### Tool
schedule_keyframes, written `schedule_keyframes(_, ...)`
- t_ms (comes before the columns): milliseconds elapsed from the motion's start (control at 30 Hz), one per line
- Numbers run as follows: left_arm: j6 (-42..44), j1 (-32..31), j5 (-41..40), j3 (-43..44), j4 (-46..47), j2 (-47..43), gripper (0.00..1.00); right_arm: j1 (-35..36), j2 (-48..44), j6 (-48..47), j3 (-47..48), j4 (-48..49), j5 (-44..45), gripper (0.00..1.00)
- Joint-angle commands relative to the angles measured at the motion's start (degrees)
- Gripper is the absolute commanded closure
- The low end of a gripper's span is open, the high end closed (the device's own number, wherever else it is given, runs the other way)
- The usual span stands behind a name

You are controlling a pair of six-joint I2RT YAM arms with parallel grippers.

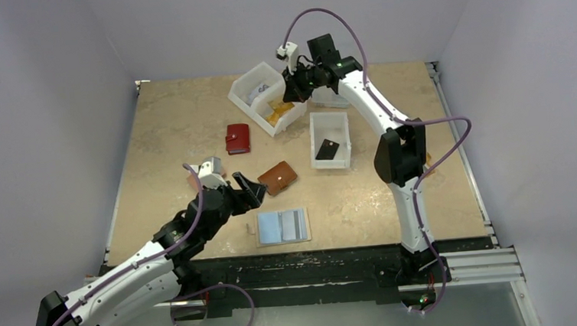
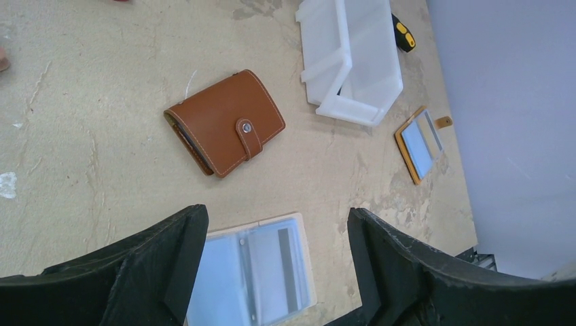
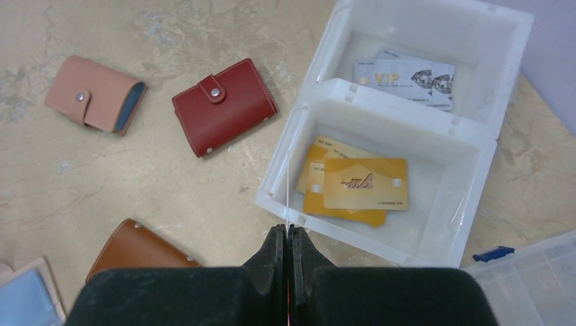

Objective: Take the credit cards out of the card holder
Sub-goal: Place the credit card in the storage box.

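**Two cards in the holder, only the left gripper empty**

The left gripper (image 1: 252, 191) has its jaws spread wide with nothing between them. It hovers above the table (image 1: 161, 141), between a closed tan-brown leather snap wallet (image 2: 224, 122) and the open card holder with clear plastic sleeves (image 1: 283, 226). The holder lies flat near the front edge of the table. In the left wrist view it sits just under the black fingers (image 2: 170, 261).

Cards in the holder:
- A light-blue card (image 1: 271, 227) is in the left sleeve.
- A grey card with a dark stripe (image 1: 295, 224) is in the right sleeve.

A plain black card (image 1: 327, 149) lies alone in the single white plastic bin (image 1: 314, 140), right of the brown wallet.

The right gripper (image 3: 287, 234) has its fingers pressed together and holds a thin card, seen edge-on. It hangs at the far side of the table, over the rim of the two-compartment white plastic bin (image 3: 380, 102). One compartment of that bin holds a stack of gold cards (image 3: 363, 183). The other holds silver VIP cards (image 3: 407, 71).

A red leather snap wallet (image 3: 224, 105) and a pink leather snap wallet (image 3: 95, 95) lie on the table left of that bin. Both are closed and apart from each other. The corner of a clear plastic organiser box (image 3: 536, 272) shows to the right of the bin.
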Motion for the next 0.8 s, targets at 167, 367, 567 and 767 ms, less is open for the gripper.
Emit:
schedule_keyframes(167,-2.0,0.1,-1.5,-0.1,-1.0,0.0,0.20,2.3,1.7,1.0,3.6,3.5,4.0,1.00)
schedule_keyframes(367,-1.3,0.1,-2.6,-0.2,-1.1,0.0,0.20,3.2,3.4,1.0,3.7,4.3,6.3,1.00)
schedule_keyframes(567,0.0,0.1,-3.2,0.2,-0.5,1.3,0.20,3.3,5.4,1.0,4.7,5.4,9.0,1.00)
schedule_keyframes(767,0.3,0.1,-3.1,0.3,0.3,3.0,0.19,3.5,7.0,0.9,5.1,5.7,9.4,1.00)
